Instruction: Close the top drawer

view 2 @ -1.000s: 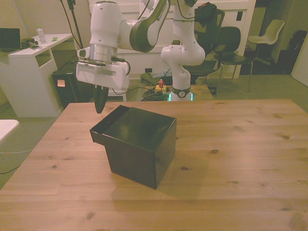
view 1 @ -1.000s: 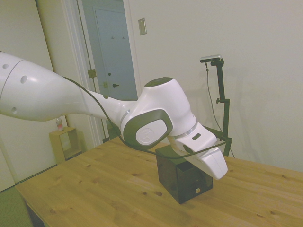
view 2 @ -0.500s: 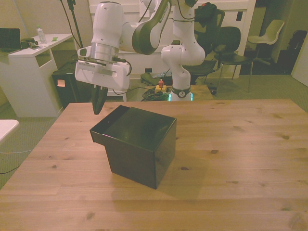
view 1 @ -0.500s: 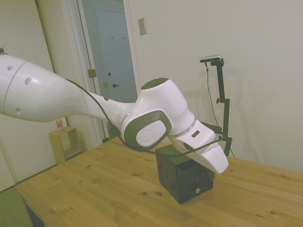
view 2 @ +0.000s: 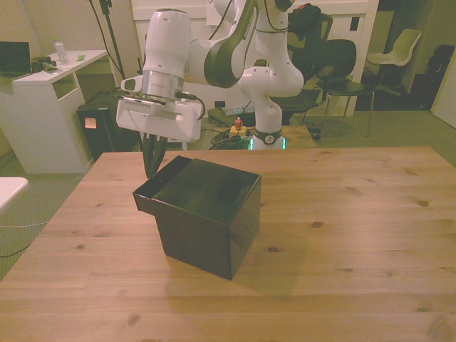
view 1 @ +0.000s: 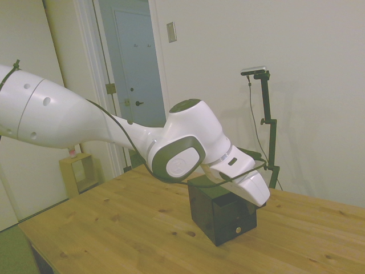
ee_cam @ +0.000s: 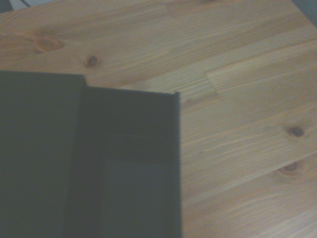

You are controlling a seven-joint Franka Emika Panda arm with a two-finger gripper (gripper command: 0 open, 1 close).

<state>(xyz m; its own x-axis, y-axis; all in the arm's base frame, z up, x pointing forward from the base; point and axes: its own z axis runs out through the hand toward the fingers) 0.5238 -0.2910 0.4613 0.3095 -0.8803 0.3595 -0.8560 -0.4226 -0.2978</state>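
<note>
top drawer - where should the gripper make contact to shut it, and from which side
No grip needed: press on the flat front panel of the top drawer, which juts out of the cabinet toward the front view's left. Come from that side and push straight in. The gripper hangs just beyond that panel.

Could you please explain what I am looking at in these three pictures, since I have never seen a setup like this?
The white machine is a robot arm with a two-finger gripper at its end. One picture is taken from the side of the wooden table, one from across it, and one from a small camera on the arm's wrist, looking down from close by. On the table stands a small black cabinet. Its top drawer is pulled partly out toward the front view's left; the wrist view looks into it. The gripper hangs just beyond the drawer's open end and holds nothing; its fingers are closed. The drawer's front faces the camera in the side view.
</note>
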